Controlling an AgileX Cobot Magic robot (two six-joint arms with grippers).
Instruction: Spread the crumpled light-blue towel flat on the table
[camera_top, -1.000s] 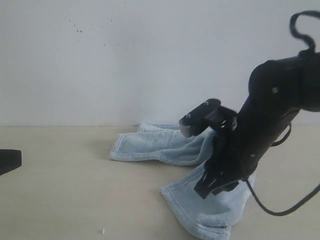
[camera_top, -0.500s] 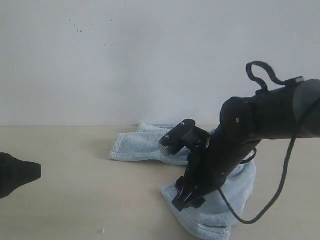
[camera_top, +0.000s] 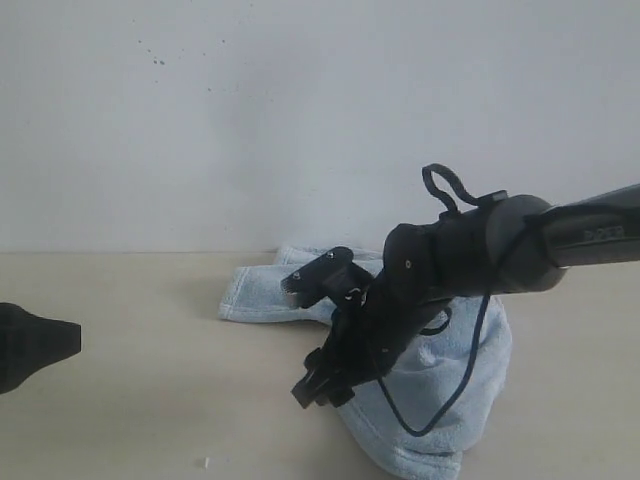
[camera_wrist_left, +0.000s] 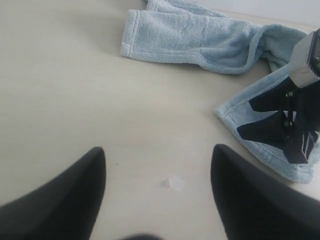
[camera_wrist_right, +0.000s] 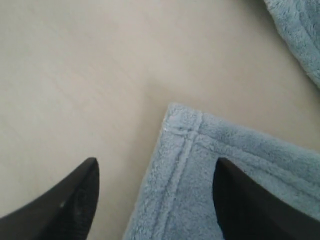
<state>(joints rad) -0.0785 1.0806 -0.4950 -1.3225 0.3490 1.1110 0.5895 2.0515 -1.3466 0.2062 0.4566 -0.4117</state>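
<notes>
Both our left fingers (camera_wrist_left: 60, 200) and our right fingers (camera_wrist_right: 65, 200) stand wide and empty, and we judge the soft, light, floppy towel (camera_wrist_right: 225, 165), crumpled on the counter (camera_wrist_right: 75, 75) with a hemmed corner just ahead of the right fingers, best pinched at that corner.

Towel (camera_top: 260, 295) is pale light blue, surface (camera_top: 130, 390) plain cream-beige, left end effector (camera_wrist_left: 157, 192) and right end effector (camera_wrist_right: 155, 200) both black, wall (camera_top: 300, 120) off-white.
</notes>
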